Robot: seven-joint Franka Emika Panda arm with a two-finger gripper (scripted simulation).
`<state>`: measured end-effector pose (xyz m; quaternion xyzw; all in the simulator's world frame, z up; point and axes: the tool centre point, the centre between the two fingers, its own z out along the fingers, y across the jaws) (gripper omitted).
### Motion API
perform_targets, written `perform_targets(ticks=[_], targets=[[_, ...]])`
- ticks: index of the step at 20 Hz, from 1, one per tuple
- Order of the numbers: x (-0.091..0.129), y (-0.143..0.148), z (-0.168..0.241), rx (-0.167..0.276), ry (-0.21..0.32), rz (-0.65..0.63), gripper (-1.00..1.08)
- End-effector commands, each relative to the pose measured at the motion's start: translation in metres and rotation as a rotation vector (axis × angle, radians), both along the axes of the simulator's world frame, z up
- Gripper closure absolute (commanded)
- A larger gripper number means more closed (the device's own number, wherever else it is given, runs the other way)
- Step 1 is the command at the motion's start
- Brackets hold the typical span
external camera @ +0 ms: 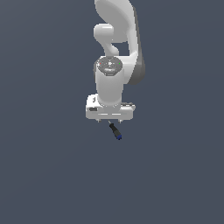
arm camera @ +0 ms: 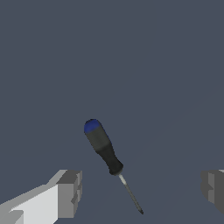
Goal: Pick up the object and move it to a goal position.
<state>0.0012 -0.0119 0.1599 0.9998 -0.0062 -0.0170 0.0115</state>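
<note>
The object is a small screwdriver with a black handle, a blue end cap and a thin metal shaft. It lies flat on the grey ground. In the exterior view it pokes out just below the white hand, blue end toward the exterior view's right. My gripper points straight down above it. In the wrist view the gripper is open wide, with one grey finger on each side of the object. The fingers touch nothing, and the shaft tip lies between them.
The plain dark grey ground spreads all around. The white arm rises behind the hand. No other object or marker shows.
</note>
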Motion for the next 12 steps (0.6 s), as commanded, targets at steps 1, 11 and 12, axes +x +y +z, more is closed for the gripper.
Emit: perform_targets(ticks=[1,11,12], targets=[[0.0012,-0.0097,0.0022,-0.004,-0.004,-0.014,-0.92],[-0.0023,-0.0081,-0.0048,-0.002,-0.004,0.020,-0.92],[-0.0034,-0.0079,-0.0070,-0.002,-0.005,0.030,-0.92]])
